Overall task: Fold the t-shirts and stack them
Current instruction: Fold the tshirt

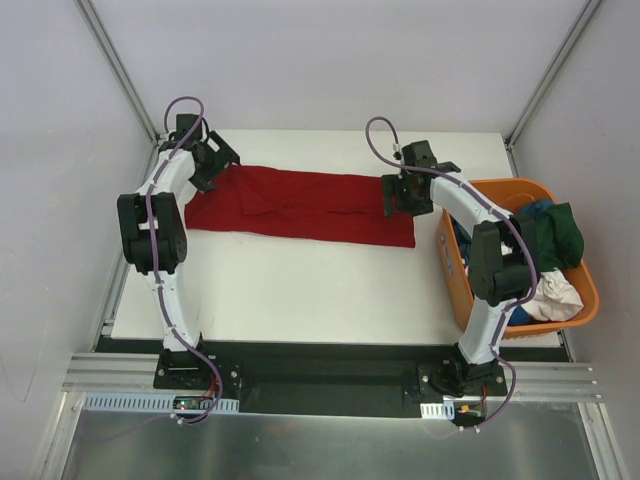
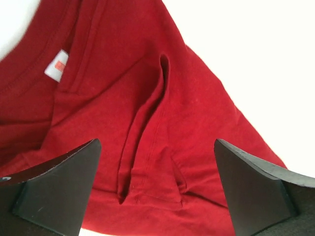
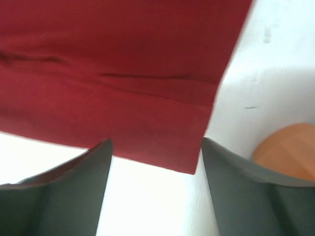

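A dark red t-shirt (image 1: 300,205) lies flat as a long folded strip across the far part of the white table (image 1: 300,290). My left gripper (image 1: 213,165) hovers open over its left end, where the collar, a white label and creased cloth (image 2: 157,123) show between the fingers. My right gripper (image 1: 400,195) hovers open over its right end, above the hem corner (image 3: 162,123). Neither holds anything. More t-shirts, blue (image 1: 530,212), dark green (image 1: 555,238) and white (image 1: 552,297), lie heaped in the orange basket (image 1: 455,270).
The orange basket stands at the table's right edge, close beside my right arm; its corner shows in the right wrist view (image 3: 288,147). Grey walls and metal frame rails enclose the table.
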`<state>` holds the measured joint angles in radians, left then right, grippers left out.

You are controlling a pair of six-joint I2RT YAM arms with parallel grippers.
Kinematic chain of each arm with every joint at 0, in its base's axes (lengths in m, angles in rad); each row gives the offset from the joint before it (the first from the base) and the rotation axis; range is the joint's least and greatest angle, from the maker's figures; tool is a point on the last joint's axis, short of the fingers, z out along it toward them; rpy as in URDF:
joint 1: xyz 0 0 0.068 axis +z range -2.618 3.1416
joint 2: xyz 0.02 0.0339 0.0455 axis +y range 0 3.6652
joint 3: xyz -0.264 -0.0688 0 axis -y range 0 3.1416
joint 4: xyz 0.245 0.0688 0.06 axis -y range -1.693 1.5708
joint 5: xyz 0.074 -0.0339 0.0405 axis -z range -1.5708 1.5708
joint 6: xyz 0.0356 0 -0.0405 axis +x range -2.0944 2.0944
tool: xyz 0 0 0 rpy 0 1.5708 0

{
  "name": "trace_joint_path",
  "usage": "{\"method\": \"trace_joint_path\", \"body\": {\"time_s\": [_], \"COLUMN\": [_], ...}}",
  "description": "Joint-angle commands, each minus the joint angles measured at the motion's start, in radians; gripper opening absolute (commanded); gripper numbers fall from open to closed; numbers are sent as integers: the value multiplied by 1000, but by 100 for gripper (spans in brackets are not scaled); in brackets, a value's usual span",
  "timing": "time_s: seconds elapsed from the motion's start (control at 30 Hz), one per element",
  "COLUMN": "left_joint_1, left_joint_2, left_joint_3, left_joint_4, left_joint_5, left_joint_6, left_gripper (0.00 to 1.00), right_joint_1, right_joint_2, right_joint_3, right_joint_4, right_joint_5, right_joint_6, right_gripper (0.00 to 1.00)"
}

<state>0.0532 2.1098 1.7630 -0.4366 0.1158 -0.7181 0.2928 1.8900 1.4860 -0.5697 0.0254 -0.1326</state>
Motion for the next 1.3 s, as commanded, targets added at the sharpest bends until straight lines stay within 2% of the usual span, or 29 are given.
{"method": "trace_joint_path", "body": {"time_s": [0.0, 0.03, 0.17, 0.3, 0.4, 0.43, 0.53, 0.73, 0.77, 1.03, 1.07, 1.2, 1.27], "left_joint_1": [-9, -22, -71, -93, -93, -93, -95, -95, -95, -95, -95, -96, -99], "left_joint_2": [-158, -181, -254, -281, -283, -281, -263, -174, -159, -152, -143, -110, -100], "left_joint_3": [-101, -134, -298, -379, -407, -412, -405, -344, -333, -323, -320, -278, -257], "left_joint_4": [4, 6, 10, 12, 12, 12, 12, 12, 10, 9, 10, 9, 9], "left_joint_5": [64, 80, 125, 114, 91, 75, 32, 51, 56, 10, 10, 21, 30], "left_joint_6": [-1, -16, -49, -83, -92, -92, -84, -80, -78, -75, -73, -50, -29], "left_gripper": [99, 99, 99, 97, 89, 80, 65, 38, 35, 36, 33, 0, 0], "right_joint_1": [38, 48, 89, 100, 100, 100, 100, 100, 101, 98, 98, 98, 98], "right_joint_2": [-121, -137, -201, -271, -302, -325, -365, -417, -425, -434, -433, -433, -434], "right_joint_3": [-35, -59, -134, -203, -254, -265, -300, -329, -331, -337, -334, -329, -328], "right_joint_4": [30, 42, 88, 106, 93, 76, 53, 38, 36, 16, 16, 13, 8], "right_joint_5": [-142, -165, -226, -239, -237, -228, -197, -171, -167, -120, -119, -101, -90], "right_joint_6": [-7, -2, 51, 76, 73, 64, 57, 56, 53, 44, 44, 42, 39], "right_gripper": [86, 97, 97, 97, 97, 97, 97, 97, 97, 97, 97, 97, 97]}}
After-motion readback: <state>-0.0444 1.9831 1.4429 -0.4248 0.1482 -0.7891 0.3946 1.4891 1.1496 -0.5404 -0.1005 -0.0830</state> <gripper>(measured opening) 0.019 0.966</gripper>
